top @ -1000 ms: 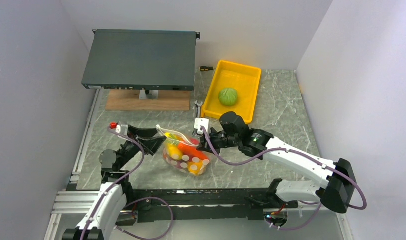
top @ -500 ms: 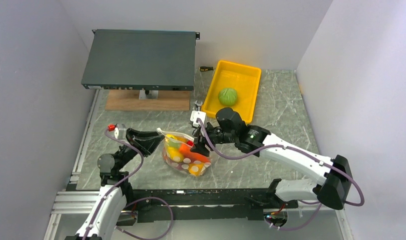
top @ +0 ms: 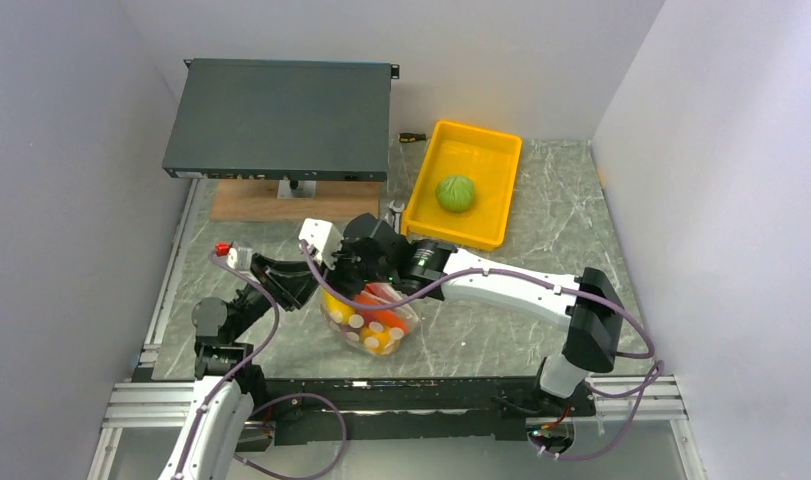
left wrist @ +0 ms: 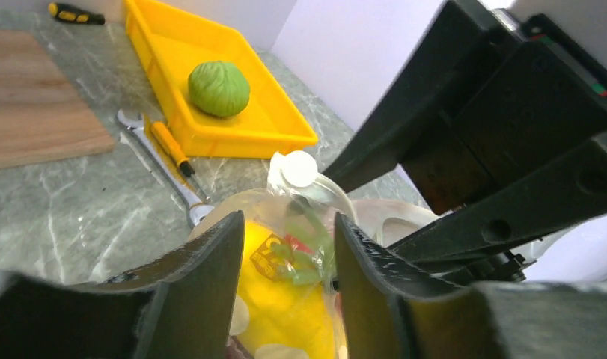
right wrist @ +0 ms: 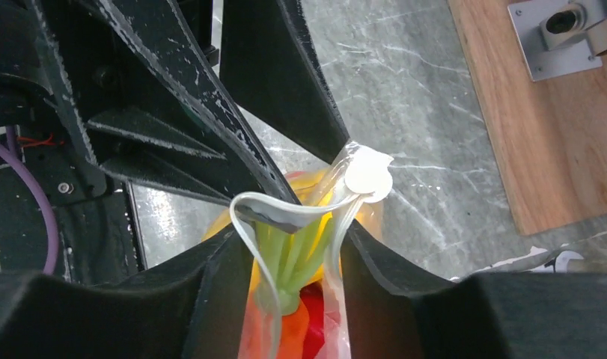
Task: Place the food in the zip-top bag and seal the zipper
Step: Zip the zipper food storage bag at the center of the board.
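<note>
The zip-top bag (top: 373, 322) stands on the table with yellow, orange and red food inside. A green cabbage (top: 455, 193) lies in the yellow tray (top: 486, 232). My left gripper (top: 299, 283) is open, its fingers astride the bag's left top corner (left wrist: 300, 224), with a yellow fruit (left wrist: 285, 314) below. My right gripper (top: 349, 278) is open right beside it. In the right wrist view its fingers (right wrist: 289, 235) straddle the bag's mouth. The zipper (right wrist: 264, 197) curls apart there, above the carrot (right wrist: 293, 336) and its green top.
A dark flat equipment case (top: 279, 118) sits on a wooden board (top: 293, 206) at the back left. A wrench (left wrist: 165, 176) and a small screwdriver (left wrist: 171, 146) lie between the tray and the bag. Another screwdriver (top: 411, 137) lies left of the tray's back left corner.
My right gripper has swept left along the bag's top, from its right end to its left end, close to my left gripper. The bag now stands more bunched. My left gripper has barely moved.
</note>
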You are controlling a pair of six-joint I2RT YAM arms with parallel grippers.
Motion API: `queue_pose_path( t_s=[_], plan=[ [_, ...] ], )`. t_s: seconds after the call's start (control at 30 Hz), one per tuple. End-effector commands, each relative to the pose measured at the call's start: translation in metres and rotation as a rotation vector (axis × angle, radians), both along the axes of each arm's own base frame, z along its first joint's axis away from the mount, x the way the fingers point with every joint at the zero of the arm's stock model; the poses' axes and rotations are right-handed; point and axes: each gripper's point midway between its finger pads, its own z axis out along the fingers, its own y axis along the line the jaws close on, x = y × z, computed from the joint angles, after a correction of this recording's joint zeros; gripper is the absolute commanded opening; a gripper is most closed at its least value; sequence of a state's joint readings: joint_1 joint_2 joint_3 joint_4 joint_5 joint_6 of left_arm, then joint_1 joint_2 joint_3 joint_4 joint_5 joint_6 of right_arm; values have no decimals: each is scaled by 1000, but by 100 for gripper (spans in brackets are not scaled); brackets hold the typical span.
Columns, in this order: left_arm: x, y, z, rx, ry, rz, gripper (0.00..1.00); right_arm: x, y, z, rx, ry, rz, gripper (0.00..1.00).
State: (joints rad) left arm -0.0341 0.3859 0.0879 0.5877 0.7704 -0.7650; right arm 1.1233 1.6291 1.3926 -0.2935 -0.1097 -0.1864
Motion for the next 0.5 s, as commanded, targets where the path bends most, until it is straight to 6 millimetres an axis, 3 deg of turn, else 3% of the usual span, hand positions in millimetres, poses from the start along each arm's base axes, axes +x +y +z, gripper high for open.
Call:
queue_pose_path(
  t_s=[0.0, 0.13, 0.33, 0.47],
  plan=[
    [-3, 1, 9, 36, 55, 12, 59, 19, 6, 28, 39, -83, -83, 39],
    [-6, 7, 17, 59, 67, 60, 72, 7, 4, 33, 63, -66, -12, 19],
    [-9, 17, 24, 71, 58, 135, 82, -7, -15, 35, 128, -5, 71, 1],
    [-9, 14, 16, 52, 52, 119, 86, -21, -30, 36, 173, 57, 165, 0]
  ],
)
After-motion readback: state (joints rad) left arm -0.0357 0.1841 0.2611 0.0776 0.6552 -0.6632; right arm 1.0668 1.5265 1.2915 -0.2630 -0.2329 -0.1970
